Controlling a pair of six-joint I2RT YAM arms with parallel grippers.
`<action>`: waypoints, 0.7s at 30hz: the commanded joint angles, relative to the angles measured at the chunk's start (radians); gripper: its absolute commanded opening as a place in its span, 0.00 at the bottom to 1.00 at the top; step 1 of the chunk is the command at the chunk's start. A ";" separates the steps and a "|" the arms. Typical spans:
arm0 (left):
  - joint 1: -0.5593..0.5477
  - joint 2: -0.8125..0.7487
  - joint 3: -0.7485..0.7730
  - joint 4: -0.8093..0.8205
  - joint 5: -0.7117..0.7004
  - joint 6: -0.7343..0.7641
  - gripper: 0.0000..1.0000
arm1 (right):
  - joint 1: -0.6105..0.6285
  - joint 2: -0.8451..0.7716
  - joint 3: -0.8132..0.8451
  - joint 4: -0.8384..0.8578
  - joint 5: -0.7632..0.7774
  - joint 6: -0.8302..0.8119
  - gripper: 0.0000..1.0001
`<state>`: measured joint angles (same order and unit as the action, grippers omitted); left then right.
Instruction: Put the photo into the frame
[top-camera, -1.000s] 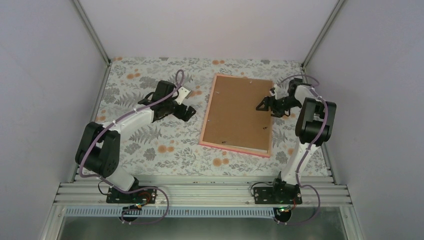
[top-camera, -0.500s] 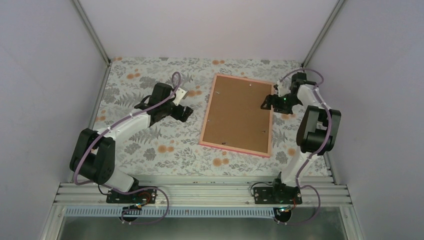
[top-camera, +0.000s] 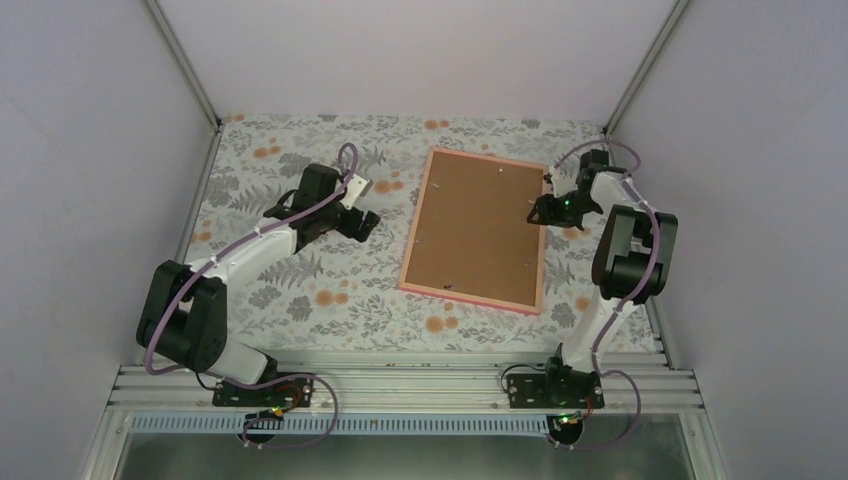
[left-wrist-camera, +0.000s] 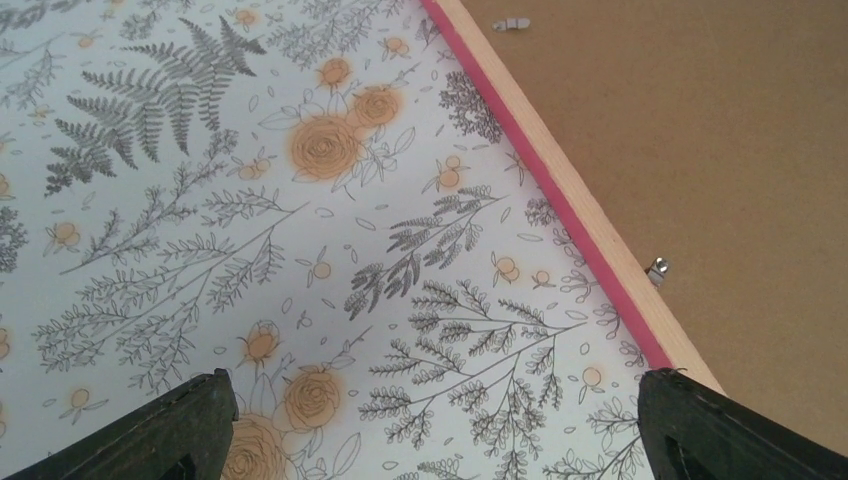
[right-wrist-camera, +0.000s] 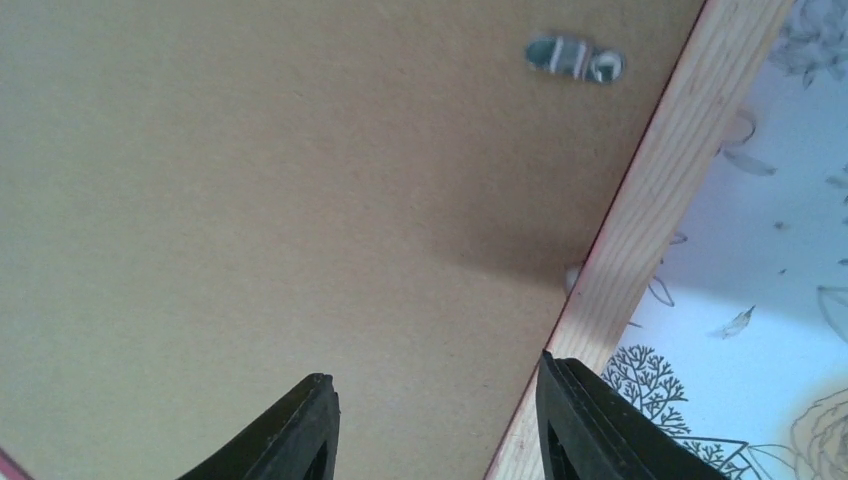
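On the table, right of centre: the frame (left-wrist-camera: 600, 250), one item, lying face down on a floral tablecloth (top-camera: 290, 290) printed with grey ferns and orange roses. It has a thin pink outer edge and a pale bare-wood back rim.

Within the frame: a brown backing board (top-camera: 478, 225), flat, filling the opening. Whether the photo lies beneath the board cannot be told.

Fittings: small metal tabs at the board's margins. One turn clip (right-wrist-camera: 575, 57) lies flat on the board beside the right rim. Another tab (left-wrist-camera: 657, 268) stands just inside the left rim, and a third (left-wrist-camera: 512, 22) is farther along the same side.

Left of the frame, over bare cloth: the left gripper (top-camera: 365, 224), empty. Its black fingers (left-wrist-camera: 180, 430) are spread wide, near the frame's left edge but apart from it.

At the frame's right edge, toward the far end: the right gripper (top-camera: 533, 212), empty, with a moderate gap between its fingers (right-wrist-camera: 300, 430). One fingertip is over the board and the other is over the wooden rim. Contact cannot be told.

Wrist of the right arm: a green indicator light (top-camera: 567, 203), lit.
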<state>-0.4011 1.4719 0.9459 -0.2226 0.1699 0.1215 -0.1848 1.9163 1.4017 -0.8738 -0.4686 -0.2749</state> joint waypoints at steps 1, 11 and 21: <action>0.013 -0.005 0.011 -0.049 0.006 0.039 1.00 | -0.005 0.031 -0.071 0.071 0.038 0.008 0.48; 0.080 -0.030 0.006 -0.120 0.156 0.200 0.95 | 0.121 0.139 -0.155 0.187 -0.091 0.158 0.46; 0.055 -0.151 -0.087 -0.230 0.363 0.473 0.90 | 0.209 0.058 -0.139 0.188 -0.208 0.160 0.58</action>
<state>-0.3054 1.3869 0.9188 -0.4072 0.4107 0.4561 0.0135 1.9762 1.2915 -0.6281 -0.6430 -0.1165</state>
